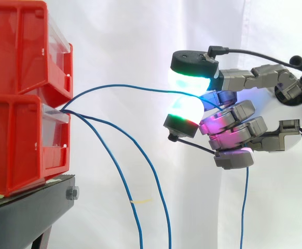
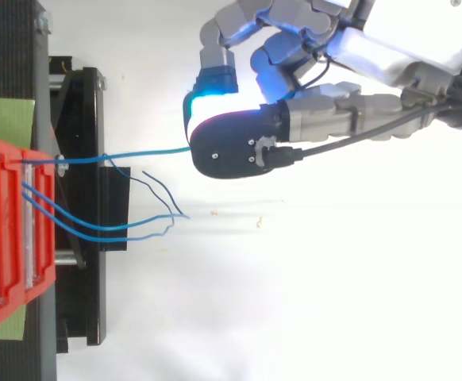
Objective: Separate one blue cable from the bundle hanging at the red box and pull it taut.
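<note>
Far left: red bins [image 1: 16, 145] stacked on a black stand [image 1: 31, 212], white curtain [image 1: 130, 36] behind. Three blue cables leave the lower bin's front lip at about one spot. Two spare cables [image 1: 121, 176] droop down & to the right, well apart from the hand; from above they [image 2: 96, 228] run right across the stand. The third, the picked cable [image 1: 125, 87], rises from the lip and runs right in a shallow upward bow to the hand [image 1: 239, 122], so it's clear of the bundle. The hand comes in from the right at approx. mid-height. Two glowing pads [image 1: 187, 78], cyan-green above & white-green below, are closed on the cable in a pinch. The other fingers are curled underneath w/ the cable running into them. Top view agrees: the cable [image 2: 136, 155] goes from the bins [image 2: 9, 238] almost straight to the hand [image 2: 318, 111] and vanishes under the dark fingertip. Right of the pinch the cable drops straight down below the hand. Judgement: separation looks done and the pull step is in hand, but the bow says prob. not fully taut yet. Next move calls for a firm pinch & drawing the hand right, away from the bins, along the cable's line till the bow flattens. Go easy: a thin cable could slip thru the pads, and too hard a pull could yank the bin end.
</note>
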Robot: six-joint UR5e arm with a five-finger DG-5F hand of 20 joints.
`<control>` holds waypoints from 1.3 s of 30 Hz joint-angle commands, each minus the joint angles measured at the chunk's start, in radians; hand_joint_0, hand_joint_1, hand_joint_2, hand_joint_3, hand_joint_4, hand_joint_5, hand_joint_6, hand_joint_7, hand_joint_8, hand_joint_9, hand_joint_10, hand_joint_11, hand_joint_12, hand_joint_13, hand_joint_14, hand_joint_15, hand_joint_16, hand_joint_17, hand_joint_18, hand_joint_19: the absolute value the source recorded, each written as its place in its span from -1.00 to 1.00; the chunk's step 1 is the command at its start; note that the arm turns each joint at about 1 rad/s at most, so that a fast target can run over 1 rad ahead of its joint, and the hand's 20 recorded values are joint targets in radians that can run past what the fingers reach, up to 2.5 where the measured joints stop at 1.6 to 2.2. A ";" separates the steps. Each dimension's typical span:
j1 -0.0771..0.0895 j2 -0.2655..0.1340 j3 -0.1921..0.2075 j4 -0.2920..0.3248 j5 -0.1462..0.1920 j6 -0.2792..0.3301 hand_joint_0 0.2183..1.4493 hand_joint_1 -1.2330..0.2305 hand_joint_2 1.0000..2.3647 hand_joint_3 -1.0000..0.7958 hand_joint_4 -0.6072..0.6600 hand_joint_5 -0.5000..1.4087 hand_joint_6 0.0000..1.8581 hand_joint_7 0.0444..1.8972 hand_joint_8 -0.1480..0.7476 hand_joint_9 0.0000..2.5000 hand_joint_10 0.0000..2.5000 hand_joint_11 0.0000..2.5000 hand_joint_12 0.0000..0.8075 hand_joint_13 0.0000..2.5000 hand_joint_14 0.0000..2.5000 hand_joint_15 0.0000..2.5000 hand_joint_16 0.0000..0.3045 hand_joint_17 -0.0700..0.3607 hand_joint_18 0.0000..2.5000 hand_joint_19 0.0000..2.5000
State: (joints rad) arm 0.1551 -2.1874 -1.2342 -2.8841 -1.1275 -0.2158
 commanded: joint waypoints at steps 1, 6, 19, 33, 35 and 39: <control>0.001 0.000 -0.001 0.000 0.000 0.010 -0.22 -0.41 -0.98 -0.25 0.13 -0.67 0.01 0.24 0.03 -0.32 0.56 0.08 -0.13 -0.18 0.46 0.11 -0.70 -0.20 -0.09 0.09; 0.006 0.000 -0.001 0.000 0.012 0.039 -0.25 -0.36 -1.00 -0.42 0.20 -0.67 0.01 0.18 0.03 -0.31 0.56 0.08 -0.12 -0.17 0.45 0.11 -0.70 -0.20 -0.08 0.08; 0.009 0.000 -0.001 0.000 0.014 0.042 -0.39 -0.27 -1.00 -0.44 0.25 -0.67 0.00 0.16 0.04 -0.30 0.56 0.09 -0.10 -0.17 0.47 0.11 -0.70 -0.20 -0.08 0.09; 0.011 0.000 -0.001 0.000 0.014 0.045 -0.52 -0.35 -1.00 -0.44 0.27 -0.67 -0.01 0.16 0.09 -0.32 0.62 0.05 -0.06 -0.18 0.54 0.05 -0.67 -0.14 -0.06 0.08; 0.011 0.000 -0.001 0.000 0.014 0.042 -0.53 -0.35 -1.00 -0.44 0.27 -0.67 -0.01 0.16 0.09 -0.32 0.63 0.03 -0.06 -0.19 0.55 0.05 -0.66 -0.13 -0.06 0.08; 0.011 0.000 -0.001 0.000 0.014 0.042 -0.55 -0.37 -1.00 -0.44 0.28 -0.67 -0.01 0.15 0.11 -0.32 0.65 0.01 -0.05 -0.19 0.56 0.03 -0.65 -0.12 -0.05 0.08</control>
State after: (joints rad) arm 0.1657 -2.1875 -1.2346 -2.8839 -1.1137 -0.1728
